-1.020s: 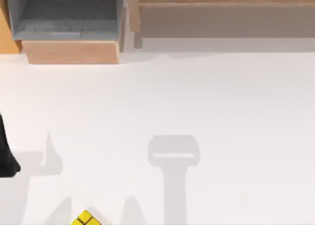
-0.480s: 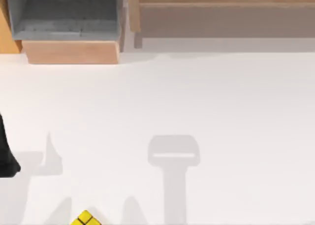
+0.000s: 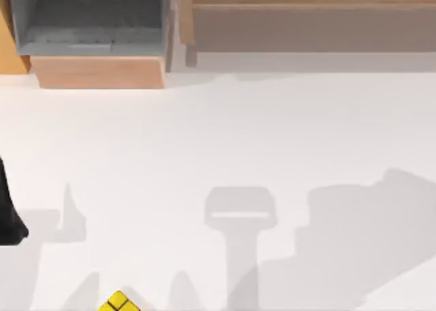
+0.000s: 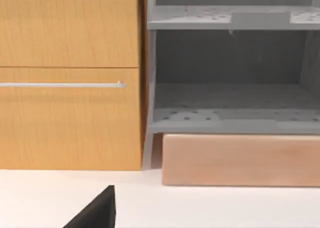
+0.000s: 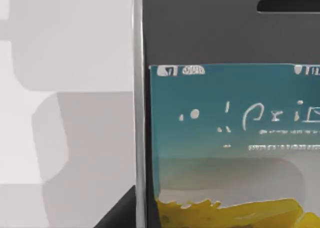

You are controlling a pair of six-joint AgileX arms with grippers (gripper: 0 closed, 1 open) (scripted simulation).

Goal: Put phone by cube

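The slim black smartphone with glossy teal-and-yellow screen is held above the smooth white table, close beneath the right wrist camera. The small yellow black-gridded puzzle cube sits at the table's near-left edge. The right gripper holds the phone; the left looks empty.

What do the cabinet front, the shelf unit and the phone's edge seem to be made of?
Cabinet front: apparently light wood or veneer, matt, shown by its grain lines, with a thin metallic-looking handle. Shelf unit: grey, speckled, perhaps painted metal or stone. Phone: glossy dark face and lit screen; its silvery edge looks metallic.
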